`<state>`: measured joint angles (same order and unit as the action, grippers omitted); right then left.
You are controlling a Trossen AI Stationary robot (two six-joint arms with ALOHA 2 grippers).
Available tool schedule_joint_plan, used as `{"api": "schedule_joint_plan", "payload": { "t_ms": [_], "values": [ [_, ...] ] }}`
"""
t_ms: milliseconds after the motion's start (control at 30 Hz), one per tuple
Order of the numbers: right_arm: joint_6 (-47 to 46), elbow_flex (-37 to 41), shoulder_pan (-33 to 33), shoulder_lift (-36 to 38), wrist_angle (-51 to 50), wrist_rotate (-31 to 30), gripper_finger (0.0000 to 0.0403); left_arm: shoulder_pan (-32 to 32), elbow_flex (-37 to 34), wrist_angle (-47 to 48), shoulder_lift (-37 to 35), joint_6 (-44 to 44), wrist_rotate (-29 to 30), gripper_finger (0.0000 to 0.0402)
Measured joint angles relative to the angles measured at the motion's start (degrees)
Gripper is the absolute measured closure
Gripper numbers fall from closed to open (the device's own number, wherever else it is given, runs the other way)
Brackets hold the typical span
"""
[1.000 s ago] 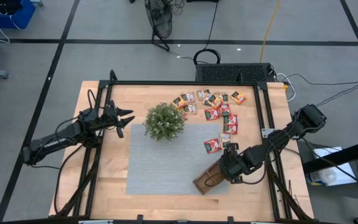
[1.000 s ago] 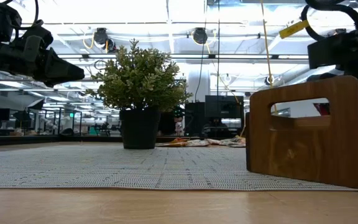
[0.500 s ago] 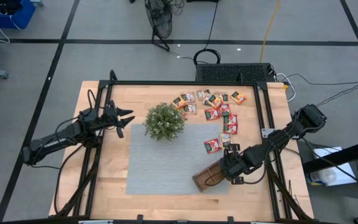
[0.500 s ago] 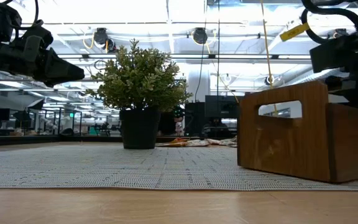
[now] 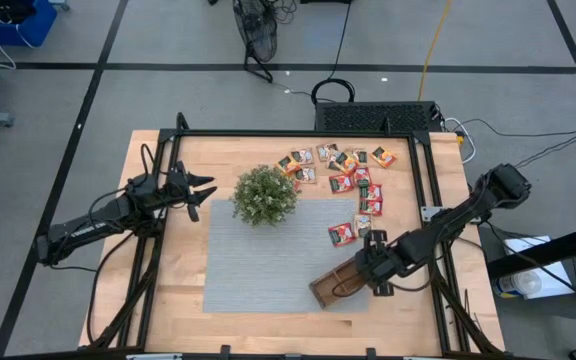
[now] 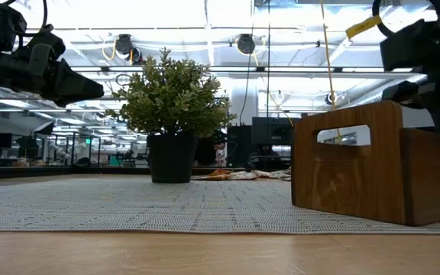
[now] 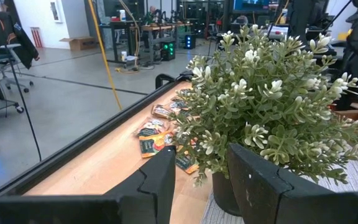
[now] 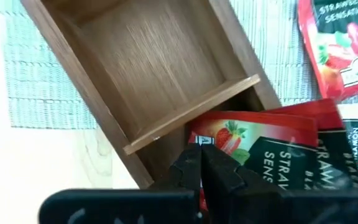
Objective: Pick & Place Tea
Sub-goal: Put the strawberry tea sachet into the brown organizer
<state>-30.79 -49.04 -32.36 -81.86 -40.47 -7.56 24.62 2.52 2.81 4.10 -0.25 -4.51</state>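
Note:
Small flat tea sachets (image 5: 343,170), mostly red, lie scattered on the bare table's far right part; the left wrist view shows them (image 7: 157,134) beyond the plant. The brown wooden tray (image 5: 333,288) stands askew on the grey mat's near right corner. My right gripper (image 5: 371,262) hangs over the tray's right end, shut on a red strawberry sachet (image 8: 260,149). More sachets lie under and beside that one. My left gripper (image 5: 208,190) waits open, left of the potted plant (image 5: 264,195). My right gripper (image 8: 205,165) pinches the red strawberry sachet by its edge near one corner (image 8: 229,134), coming from above and pointing down. The sachet lies flat over the tray's end compartment, just past a divider (image 8: 191,112). Whether it rests on the sachets below, I cannot tell.
The plant (image 6: 173,99) stands on the mat's far left corner. The woven grey mat (image 5: 268,255) covers the table's middle. A loose red sachet (image 8: 334,43) lies on the mat beside the tray. A black frame (image 5: 298,133) rims the table. The tray's middle compartment (image 8: 160,68) shows bare wood.
The tray has turned about on the mat: the low view first showed only its handle end, and now shows that end plus one long side. My right gripper has risen a little and shifted slightly to the right over the tray's end. It has stayed shut.

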Motion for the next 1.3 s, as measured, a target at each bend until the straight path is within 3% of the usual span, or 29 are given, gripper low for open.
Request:
{"api": "schedule_joint_plan", "payload": {
  "t_ms": [767, 1300],
  "values": [
    [0.8, 0.0, 0.0, 5.1, 0.1, -3.2, 0.0403, 0.0, 0.0, 0.0, 0.0, 0.0, 0.0, 0.0254],
    [11.5, 0.0, 1.3, 10.5, 6.0, -9.8, 0.0403, 0.0, 0.0, 0.0, 0.0, 0.0, 0.0, 0.0254]
  ]
}}
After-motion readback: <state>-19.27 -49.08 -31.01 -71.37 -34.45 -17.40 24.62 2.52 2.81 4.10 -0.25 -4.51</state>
